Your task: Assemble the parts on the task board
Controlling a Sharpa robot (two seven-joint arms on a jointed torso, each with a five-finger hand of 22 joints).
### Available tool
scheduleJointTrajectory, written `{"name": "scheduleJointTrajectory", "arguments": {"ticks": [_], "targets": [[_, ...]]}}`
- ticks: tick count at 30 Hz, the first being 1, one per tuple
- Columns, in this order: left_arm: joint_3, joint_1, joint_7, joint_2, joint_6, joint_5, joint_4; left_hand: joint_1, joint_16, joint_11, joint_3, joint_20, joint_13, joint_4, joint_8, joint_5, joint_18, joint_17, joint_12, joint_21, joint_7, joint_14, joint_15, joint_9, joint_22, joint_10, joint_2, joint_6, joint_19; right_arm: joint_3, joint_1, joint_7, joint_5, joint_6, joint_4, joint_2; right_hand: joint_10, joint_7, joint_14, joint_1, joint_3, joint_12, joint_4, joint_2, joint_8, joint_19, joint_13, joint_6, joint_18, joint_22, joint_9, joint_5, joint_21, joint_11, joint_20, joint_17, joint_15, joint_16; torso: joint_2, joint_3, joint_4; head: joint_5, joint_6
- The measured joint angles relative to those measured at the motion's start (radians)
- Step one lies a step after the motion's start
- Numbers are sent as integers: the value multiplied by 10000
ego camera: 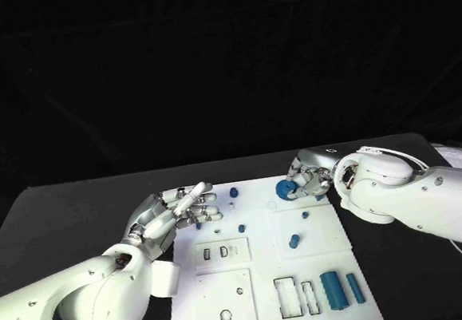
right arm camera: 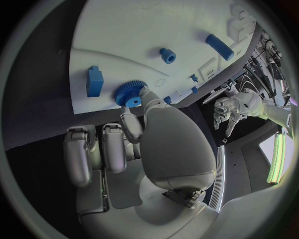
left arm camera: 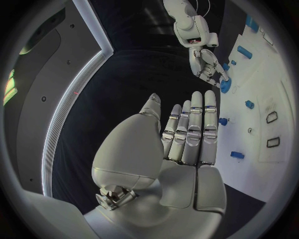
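Note:
The white task board (ego camera: 266,284) lies in the middle of the black table. My right hand (ego camera: 310,175) is over the board's far right corner and pinches a blue gear (ego camera: 285,190) between its fingertips (right arm camera: 146,94); the gear (right arm camera: 129,93) sits just above the board. The left hand (ego camera: 180,209) hovers at the board's far left corner, fingers (left arm camera: 190,127) straight and apart, holding nothing. Small blue parts lie on the board: a peg (ego camera: 236,193), a piece (ego camera: 295,240) at mid-board and two long bars (ego camera: 333,289) near the front right.
A blue block (right arm camera: 94,81), a small blue cylinder (right arm camera: 167,55) and a blue bar (right arm camera: 219,46) rest on the board beside and in front of the gear. Rectangular slots (ego camera: 285,296) and a round hole (ego camera: 226,316) are cut into the board's near part. Black table surrounds the board.

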Motion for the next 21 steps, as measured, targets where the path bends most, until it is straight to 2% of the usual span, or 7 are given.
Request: {"name": "scheduleJointTrajectory", "arguments": {"ticks": [3, 6, 11, 13, 16, 21], "targets": [[0, 0, -2, 0, 2, 1, -2, 0, -7, 0, 0, 0, 0, 0, 0, 0, 1, 0, 0, 0, 0, 0, 0, 0, 0, 0, 0, 0, 0, 10, 0, -10, -66, 13, -27, 48, 46, 38, 0, 26, -23, 100, -30, 25, 11, 0, 94, 38, -1, 0, -2, 0, 0, -24, 0, 18, 0, 0, 1, 0, 2, 0, -11], [0, 0, -4, 0, 3, 1, -2, 0, -8, 0, 0, 0, 0, 0, 0, 0, 0, -1, 0, 0, 0, 0, 0, 0, 0, 0, 0, 0, 0, 17, -15, -18, -195, 15, -32, 83, 90, -11, 0, 78, 5, 246, -115, -6, 60, 0, 231, 162, 0, -1, 2, -61, 39, -17, 0, 55, 0, 0, 1, 6, 4, 8, -27], [1, 0, -6, 0, 6, 3, -4, 0, -8, 0, 0, 0, 0, 0, 0, 0, 0, -1, 0, 0, 0, 0, 0, 0, 0, 0, 0, 0, 0, 23, -65, -20, -568, -124, -9, 110, 187, -114, 2, 227, 202, 901, -316, 143, 287, 0, 794, 659, -1, -2, 88, -242, 115, 42, 0, 153, 2, 60, 2, 6, 6, 16, -41], [1, 0, -7, 0, 9, 3, -5, 0, -7, 0, 0, 0, 0, 0, 0, 0, 0, -1, 0, 0, 0, 0, 0, 0, 0, 0, 0, 0, 0, 20, -95, -19, -765, -304, 28, 112, 449, -93, 3, 257, 296, 1318, -404, 171, 366, 0, 970, 809, -152, -2, 91, -191, 170, -52, 0, 211, -7, 96, 2, 7, 5, 17, -41], [1, 0, -10, 0, 12, 4, -5, 0, -7, 0, 0, 0, 0, 0, 0, 0, 0, -2, 0, 0, 0, 0, 0, 0, 0, 0, 0, 0, 0, -4, -139, -14, -1030, -609, 72, 128, 552, -82, -8, 296, 449, 1643, -469, 152, 366, -43, 965, 834, -160, -2, 89, 2, 177, -240, -48, 262, -118, 96, 2, 6, 5, 17, -32], [1, 0, -15, 3, 17, 5, -9, 0, -7, 0, 1, 0, 0, 0, 0, 0, -1, -3, 0, 0, 0, 0, 0, 0, 0, 0, 0, 0, 0, -28, -188, -16, -1369, -1029, 189, 150, 627, -94, 17, 420, 571, 1790, -539, 160, 366, -19, 978, 846, -160, -2, 77, 40, 202, -336, -93, 301, -164, 96, 2, 7, 6, 4, -12]]}}
